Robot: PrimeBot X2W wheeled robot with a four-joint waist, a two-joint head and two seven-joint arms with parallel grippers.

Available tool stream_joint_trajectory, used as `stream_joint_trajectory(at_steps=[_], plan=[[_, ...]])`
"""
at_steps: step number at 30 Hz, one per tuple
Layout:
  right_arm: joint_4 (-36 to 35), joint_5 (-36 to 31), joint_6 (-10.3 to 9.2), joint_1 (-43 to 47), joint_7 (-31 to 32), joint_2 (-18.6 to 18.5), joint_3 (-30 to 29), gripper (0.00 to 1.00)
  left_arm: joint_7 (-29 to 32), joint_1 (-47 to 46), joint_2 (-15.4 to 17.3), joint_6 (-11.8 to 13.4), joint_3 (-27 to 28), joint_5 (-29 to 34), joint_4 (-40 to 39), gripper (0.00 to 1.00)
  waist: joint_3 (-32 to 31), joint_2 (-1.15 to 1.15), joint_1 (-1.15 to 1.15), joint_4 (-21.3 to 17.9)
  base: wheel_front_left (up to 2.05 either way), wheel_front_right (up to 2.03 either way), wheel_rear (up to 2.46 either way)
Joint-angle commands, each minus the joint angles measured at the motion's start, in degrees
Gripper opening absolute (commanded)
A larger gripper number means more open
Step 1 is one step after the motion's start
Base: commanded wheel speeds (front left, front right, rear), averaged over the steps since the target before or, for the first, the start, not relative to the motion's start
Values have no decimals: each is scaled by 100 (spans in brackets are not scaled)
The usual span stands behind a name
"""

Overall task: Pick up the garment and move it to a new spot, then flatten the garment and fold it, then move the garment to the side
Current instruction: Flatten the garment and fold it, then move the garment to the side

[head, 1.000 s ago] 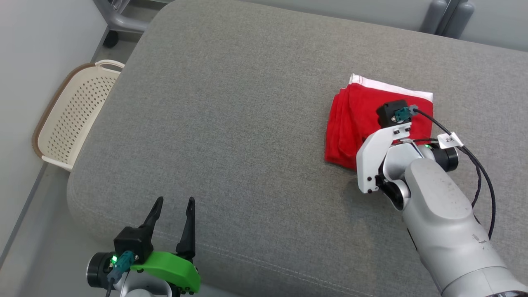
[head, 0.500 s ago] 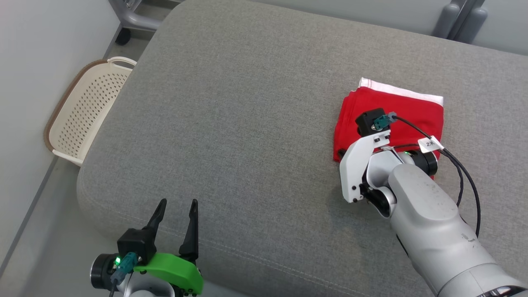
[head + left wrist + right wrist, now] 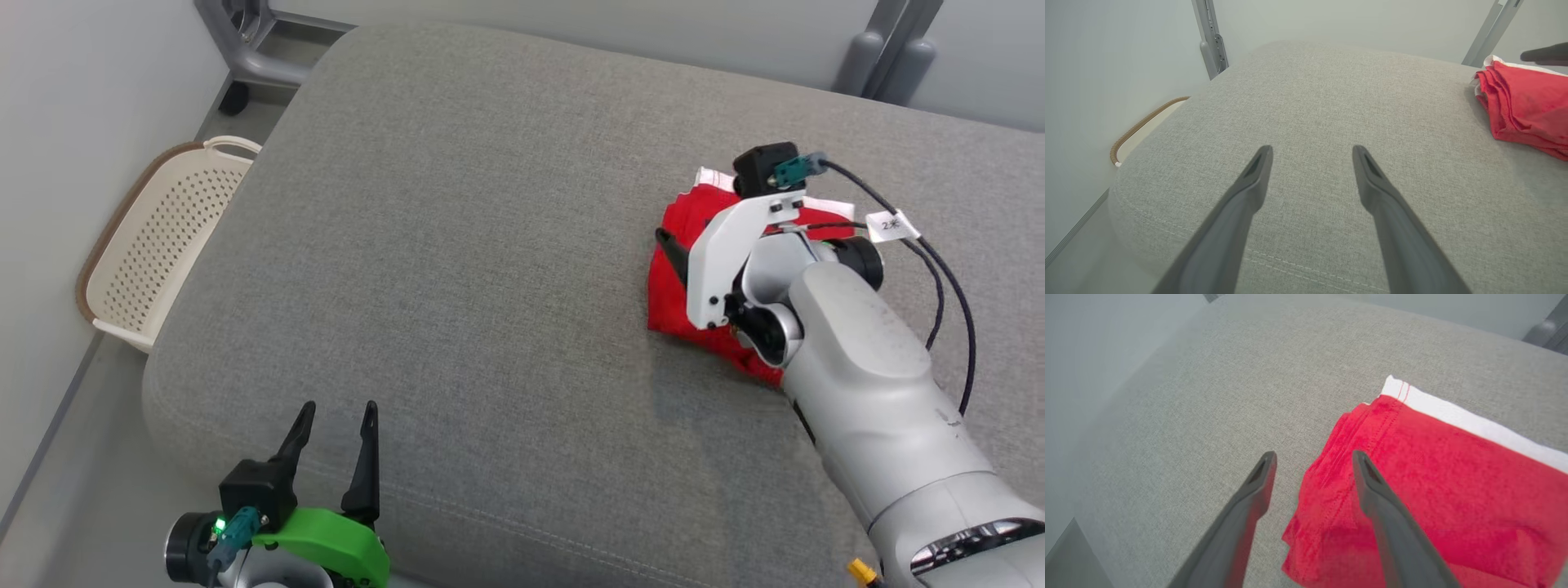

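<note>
Lying folded at the right of the grey fabric cushion [image 3: 490, 245], the red cloth garment with white band [image 3: 1433, 486] looks placed. The right tool [image 3: 1313, 456] stands open astride its edge, gripping nothing; the left tool [image 3: 1311, 151] hovers open. More work at the garment seems left.

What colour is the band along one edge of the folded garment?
White band on a red garment; clearest in the right wrist view.

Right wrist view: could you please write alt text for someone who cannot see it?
A folded red garment with a white band lies on a grey cushion. The right tool stands open at its edge, one finger over the cloth, one over the cushion.
</note>
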Motion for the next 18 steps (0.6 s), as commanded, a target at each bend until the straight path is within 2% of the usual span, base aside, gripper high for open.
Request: stream_joint_trajectory(at_steps=[1,7,12,18], plan=[[77,-207,-3,-88,25,-21,-290,100,0,123,68,20,2,-22,-31,100,-147,0,0,-167,0,0,0],[142,-1121,-3,16,336,-19,-1574,100,62,223,133,68,-16,-36,-159,100,-237,0,0,-415,0,0,0],[-177,-1591,-3,311,587,-18,-2503,100,101,206,152,80,-50,-36,-251,100,-156,0,0,-546,0,0,0],[-379,-1656,-3,543,721,-16,-2843,100,130,109,159,80,-82,-25,-308,100,-21,0,0,-590,0,0,0]])
